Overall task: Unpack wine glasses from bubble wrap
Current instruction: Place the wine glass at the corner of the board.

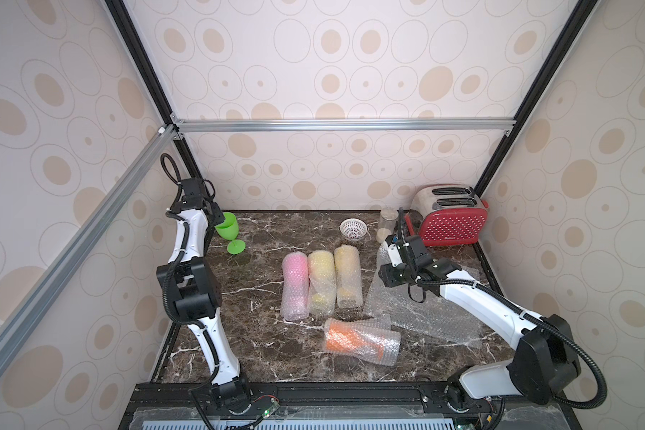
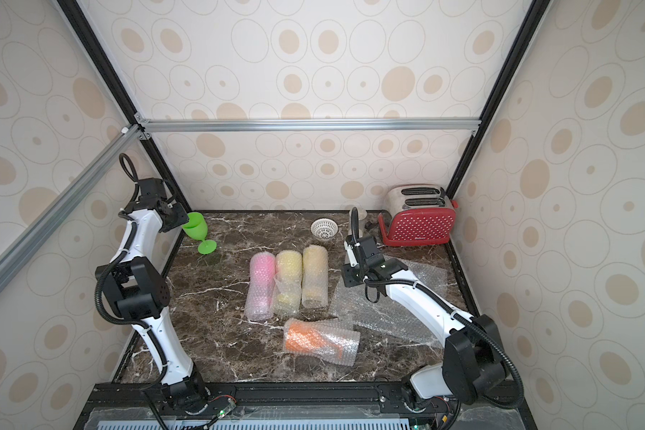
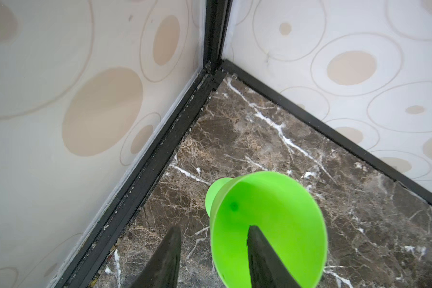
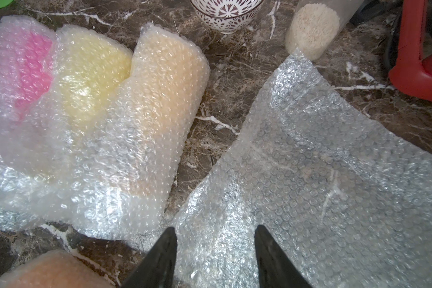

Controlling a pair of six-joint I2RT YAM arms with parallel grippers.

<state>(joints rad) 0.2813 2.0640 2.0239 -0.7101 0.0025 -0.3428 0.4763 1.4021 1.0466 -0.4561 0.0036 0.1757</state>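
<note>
1. The green goblet (image 1: 227, 228) stands bare on its foot at the 10 o'clock corner of the marble table (image 1: 261, 357), close to the left wall.
2. The left pincer (image 3: 214, 227) straddles the goblet's rim. One finger (image 3: 264, 256) is inside the bowl and the other is outside. The jaws are apart, and table shows between the outer finger and the rim.
3. At the table's middle three bubble-wrap rolls lie side by side, touching. The pink roll (image 1: 295, 284) is on the 9 o'clock side, then the yellow roll (image 1: 321, 281), then the paler yellow roll (image 1: 347, 275).
4. The orange roll (image 1: 358, 338) lies crosswise just beside their 6 o'clock ends.
5. A loose flat sheet (image 1: 417, 309) of bubble wrap is spread from 3 to 4 o'clock, under the right arm.
6. The right pincer (image 4: 214, 229) hangs over that sheet's edge, jaws apart, gripping nothing.
7. A red toaster (image 1: 451, 223) sits at 1 o'clock with a jar (image 1: 387, 223) beside it. A white bowl (image 1: 353, 228) sits near 12.
</note>
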